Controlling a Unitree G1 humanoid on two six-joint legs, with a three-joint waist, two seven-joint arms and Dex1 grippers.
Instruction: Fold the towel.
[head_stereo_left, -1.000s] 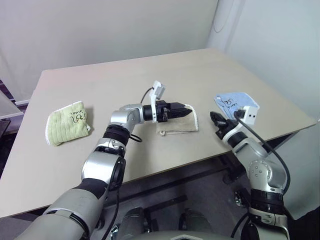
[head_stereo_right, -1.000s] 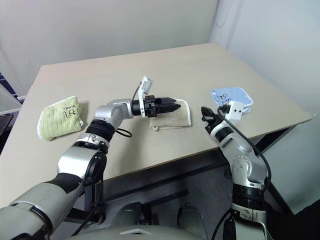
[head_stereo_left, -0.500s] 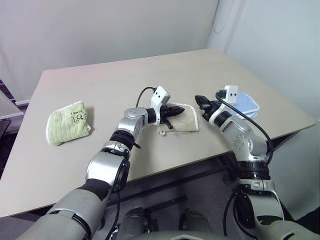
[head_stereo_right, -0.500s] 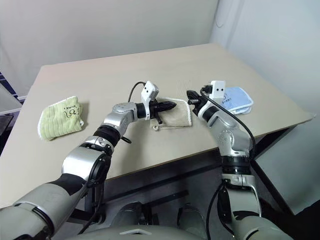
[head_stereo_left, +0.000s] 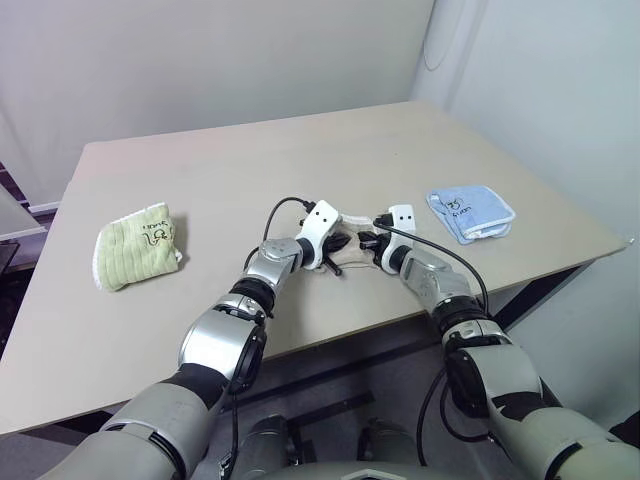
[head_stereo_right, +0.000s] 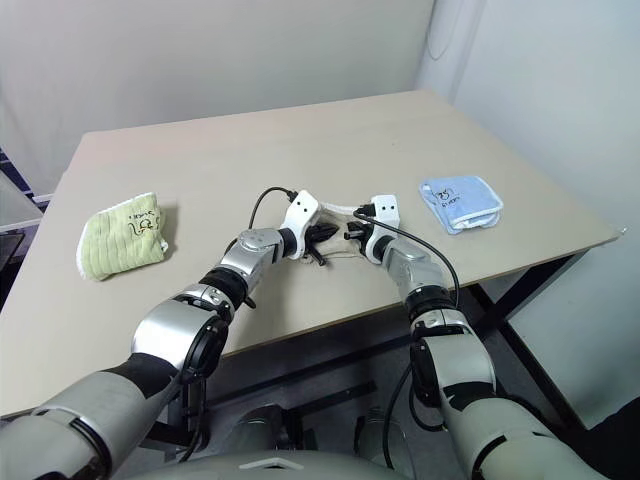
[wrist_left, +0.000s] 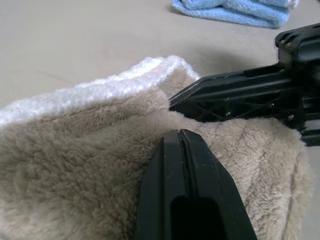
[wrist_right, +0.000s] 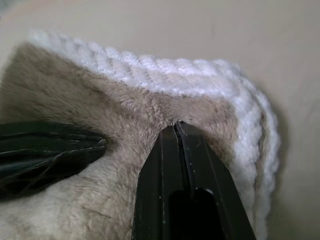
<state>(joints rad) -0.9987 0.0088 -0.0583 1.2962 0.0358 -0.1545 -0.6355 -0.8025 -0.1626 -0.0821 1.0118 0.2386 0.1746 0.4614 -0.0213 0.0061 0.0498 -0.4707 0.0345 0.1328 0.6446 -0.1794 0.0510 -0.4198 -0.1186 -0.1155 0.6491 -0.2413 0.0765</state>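
My left fingers (wrist_left: 186, 150) are pinched together with their tips sunk in the pile of the beige towel (wrist_left: 75, 165), and my right fingers (wrist_right: 182, 145) are the same, closed tight and pressing into the fabric just inside its white corded edge. I cannot tell whether either pair has actually caught a layer. To do this fold well, I judge I need both grips on the same top layer near the edge, then lift evenly so the soft cloth does not bunch.

The towel is thick, fuzzy terry, already doubled, lying near the front middle of the smooth tan bench (head_stereo_left: 200, 170). A ribbed pale-green cloth (head_stereo_left: 135, 243) sits well to my left, a flat light-blue cloth (head_stereo_left: 470, 212) to my right.
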